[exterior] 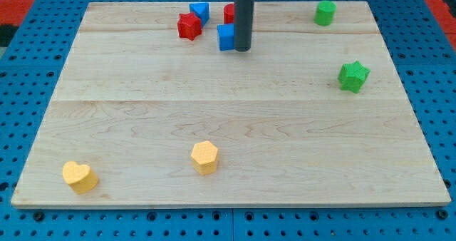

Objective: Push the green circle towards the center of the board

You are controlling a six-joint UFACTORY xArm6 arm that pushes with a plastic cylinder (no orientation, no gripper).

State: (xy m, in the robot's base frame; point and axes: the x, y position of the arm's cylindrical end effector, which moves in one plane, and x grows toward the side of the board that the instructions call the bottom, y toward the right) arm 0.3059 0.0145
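Observation:
The green circle [325, 13] stands near the board's top edge, right of the middle. My tip [243, 50] rests on the board at the view's top centre, touching the right side of a blue cube [226, 37]. The tip is well to the left of the green circle and a little below it. A green star [353, 76] lies at the view's right, below the green circle.
A red star [189, 26] and a blue block [200, 12] sit left of the rod. A red block [229, 13] is partly hidden behind the rod. A yellow hexagon [204, 157] and a yellow heart [78, 176] lie near the wooden board's [228, 127] bottom edge.

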